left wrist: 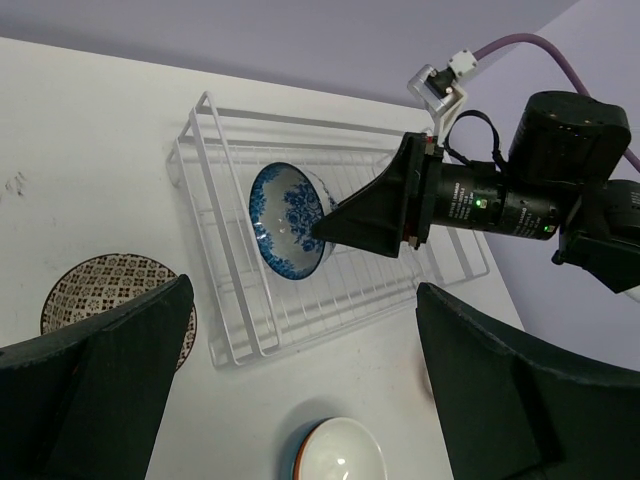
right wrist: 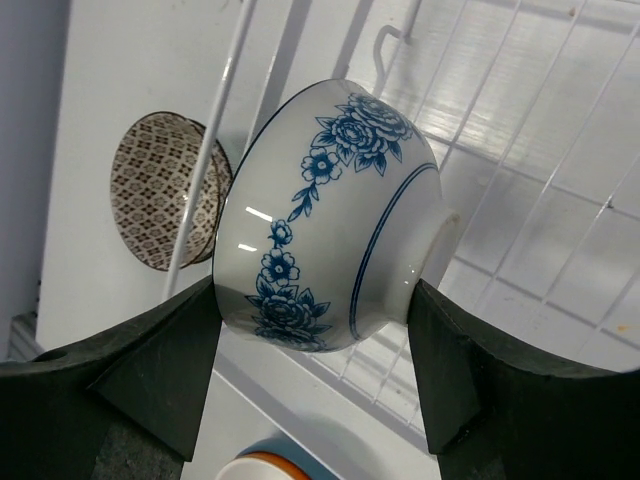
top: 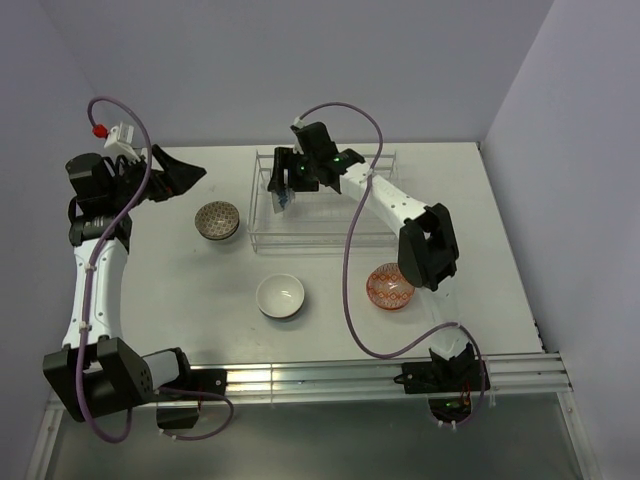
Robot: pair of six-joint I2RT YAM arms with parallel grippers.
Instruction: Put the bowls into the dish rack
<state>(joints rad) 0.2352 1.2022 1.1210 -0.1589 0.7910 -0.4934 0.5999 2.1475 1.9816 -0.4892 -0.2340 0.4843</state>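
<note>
My right gripper is shut on the blue-and-white bowl, one finger on its rim side and one on its foot. It holds the bowl on its side over the left end of the dish rack. In the left wrist view the same bowl is held on its side above the rack. The grey-brown bowl sits on the table just left of the rack. In front of the rack are the white bowl and the orange-red bowl. My left gripper is open and empty, left of the rack.
The table's back edge meets the wall right behind the rack. The right arm's elbow hangs over the table beside the orange-red bowl. A metal rail runs along the near edge.
</note>
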